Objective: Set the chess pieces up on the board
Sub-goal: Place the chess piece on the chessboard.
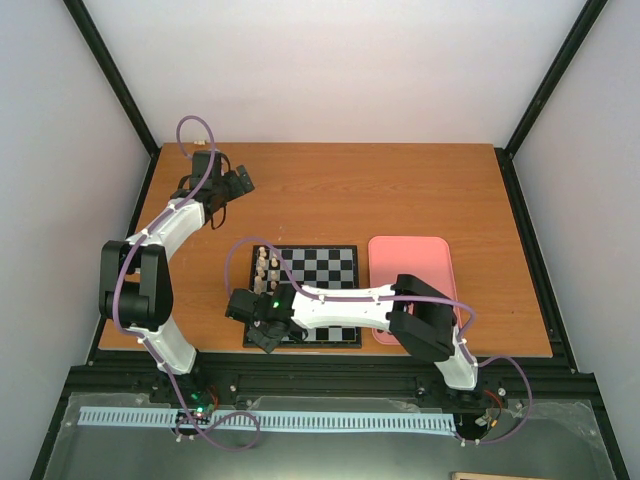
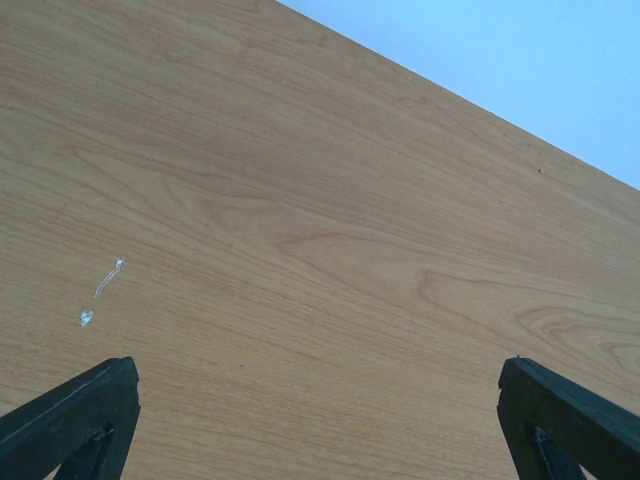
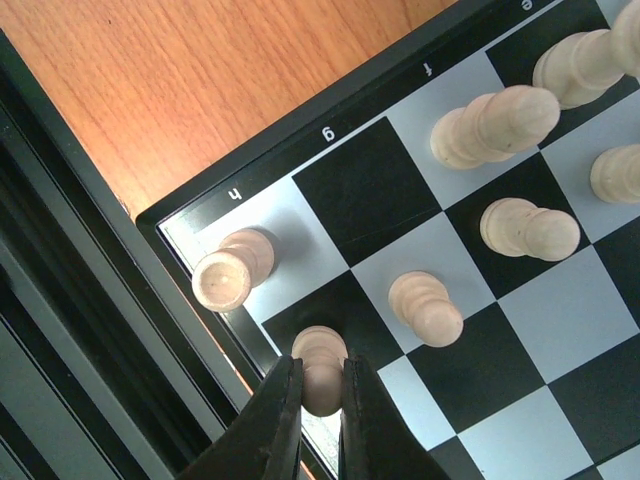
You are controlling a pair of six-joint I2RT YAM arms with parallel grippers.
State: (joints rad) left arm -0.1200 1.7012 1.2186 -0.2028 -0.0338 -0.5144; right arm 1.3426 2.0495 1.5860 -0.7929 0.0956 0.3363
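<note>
Top view: right gripper (image 1: 262, 328) at near-left corner of board (image 1: 335, 262); left gripper (image 1: 228, 188) over bare table (image 1: 400, 190), far left
Left wrist: jaws spread wide above wood
Right wrist: jaws pinch pale pawn (image 3: 321, 365), upright, long axis vertical, on dark edge square

The board (image 1: 335, 268) at centre frame is chequered in black and light grey inside a thin black border (image 3: 270, 165), which carries white letters (image 3: 328, 133) in the right wrist view. The chess pieces (image 3: 497, 122) on it are pale cream. To its right is a plain pink tray (image 1: 412, 270). The table (image 1: 380, 195) is orange-brown with wavy wood grain. The right gripper (image 3: 322, 385) has black fingers (image 3: 272, 425).
</note>
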